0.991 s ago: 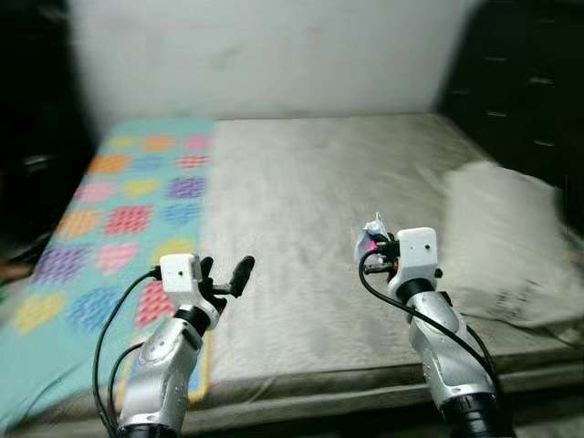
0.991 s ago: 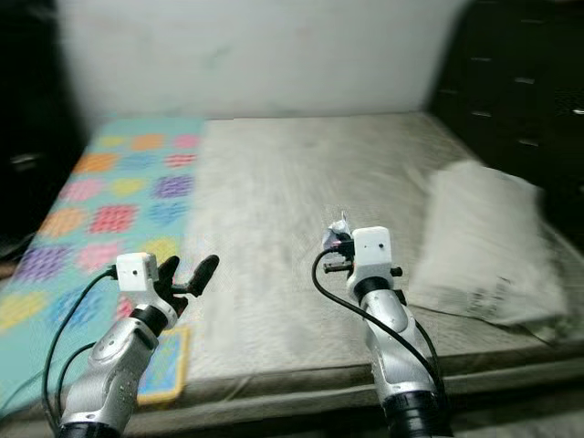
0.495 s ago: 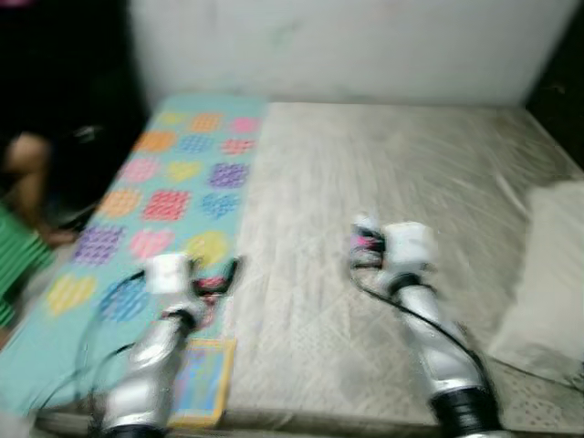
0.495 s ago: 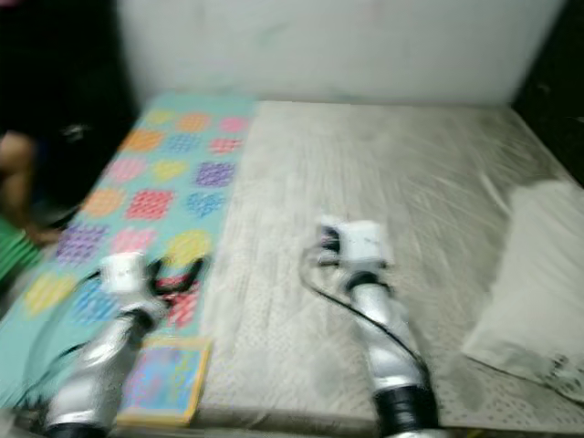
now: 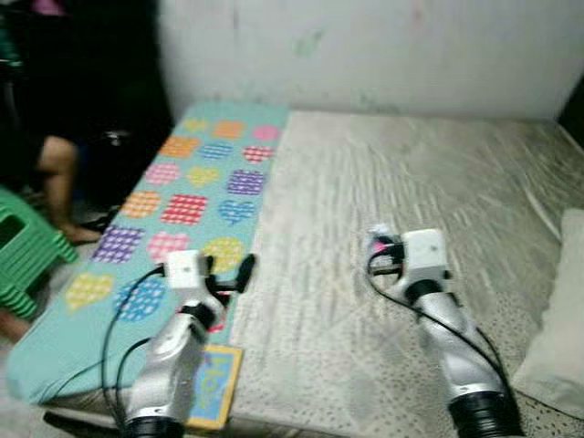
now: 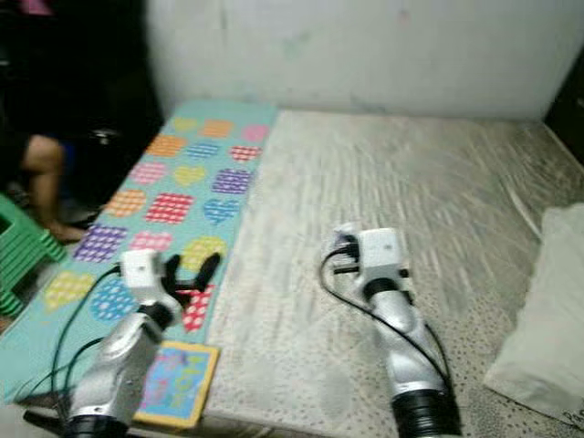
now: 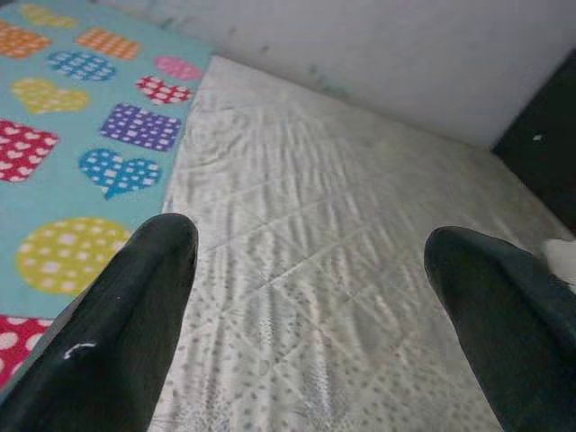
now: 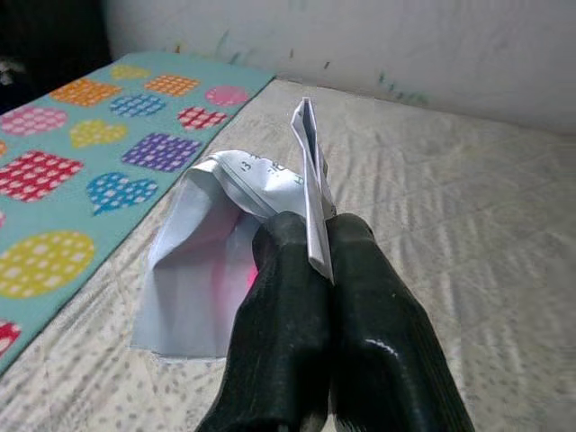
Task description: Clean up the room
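Crumpled white wrapper (image 8: pixel 225 261), pink inside, pinched in right end effector (image 8: pixel 310 261). Left end effector (image 7: pixel 315 297) spread wide, empty. Heart-print mat (image 5: pixel 182 196) left of it; bed (image 5: pixel 438 182) beneath.

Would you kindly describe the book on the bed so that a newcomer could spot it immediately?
Start at the teal blanket with colourful hearts covering the bed's left strip. At its near corner, beside the grey quilted mattress, lies a flat book with a yellow border, under the left gripper. It is rigid and rectangular.

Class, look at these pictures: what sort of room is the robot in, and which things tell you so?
Most likely a bedroom: a wide bare mattress against the wall, a heart-patterned sheet along its left side, and a pillow on its right.
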Tool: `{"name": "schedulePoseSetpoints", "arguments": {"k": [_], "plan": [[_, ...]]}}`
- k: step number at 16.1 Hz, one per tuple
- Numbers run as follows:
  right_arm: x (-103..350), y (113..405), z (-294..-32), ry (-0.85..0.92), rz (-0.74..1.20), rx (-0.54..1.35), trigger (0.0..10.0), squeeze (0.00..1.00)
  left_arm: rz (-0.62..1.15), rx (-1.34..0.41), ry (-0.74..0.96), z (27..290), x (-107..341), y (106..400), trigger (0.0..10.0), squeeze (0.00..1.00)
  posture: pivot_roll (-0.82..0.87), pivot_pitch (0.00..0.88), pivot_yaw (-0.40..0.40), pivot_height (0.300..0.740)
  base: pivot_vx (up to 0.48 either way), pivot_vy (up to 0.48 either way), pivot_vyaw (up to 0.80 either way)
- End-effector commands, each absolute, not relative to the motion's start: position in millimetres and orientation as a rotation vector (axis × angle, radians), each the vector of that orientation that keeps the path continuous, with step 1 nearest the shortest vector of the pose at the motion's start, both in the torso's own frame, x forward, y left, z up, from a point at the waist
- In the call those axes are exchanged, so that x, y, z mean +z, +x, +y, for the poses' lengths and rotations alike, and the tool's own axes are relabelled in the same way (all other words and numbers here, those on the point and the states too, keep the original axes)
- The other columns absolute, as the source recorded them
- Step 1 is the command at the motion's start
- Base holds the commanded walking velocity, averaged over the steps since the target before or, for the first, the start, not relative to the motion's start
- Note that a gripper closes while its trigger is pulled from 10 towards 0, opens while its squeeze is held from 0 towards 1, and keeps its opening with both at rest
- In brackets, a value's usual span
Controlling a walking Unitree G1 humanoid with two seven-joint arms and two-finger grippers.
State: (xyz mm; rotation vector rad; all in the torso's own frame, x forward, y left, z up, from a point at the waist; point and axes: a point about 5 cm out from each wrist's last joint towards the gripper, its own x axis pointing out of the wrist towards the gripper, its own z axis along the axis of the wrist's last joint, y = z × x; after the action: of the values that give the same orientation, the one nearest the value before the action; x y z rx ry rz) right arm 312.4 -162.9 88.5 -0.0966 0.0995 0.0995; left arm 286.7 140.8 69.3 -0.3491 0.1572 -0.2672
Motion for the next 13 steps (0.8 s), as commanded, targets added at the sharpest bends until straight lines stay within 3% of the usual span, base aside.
{"name": "schedulePoseSetpoints", "arguments": {"k": [1, 13], "plan": [[90.0, 313.6, -157.2, -0.086, 0.092, 0.112, 10.0, 0.00, 0.157, -0.248, -0.337, 149.0, 70.7, 288.0, 10.0, 0.00, -0.14, 0.000, 0.019, 0.740, 0.000, 0.480, 0.00], [89.0, 314.0, -157.7, -0.095, 0.097, 0.121, 10.0, 0.00, 0.159, -0.243, -0.339, 148.3, 70.1, 288.6, 10.0, 0.00, -0.15, 0.000, 0.015, 0.740, 0.000, 0.480, 0.00]]}}
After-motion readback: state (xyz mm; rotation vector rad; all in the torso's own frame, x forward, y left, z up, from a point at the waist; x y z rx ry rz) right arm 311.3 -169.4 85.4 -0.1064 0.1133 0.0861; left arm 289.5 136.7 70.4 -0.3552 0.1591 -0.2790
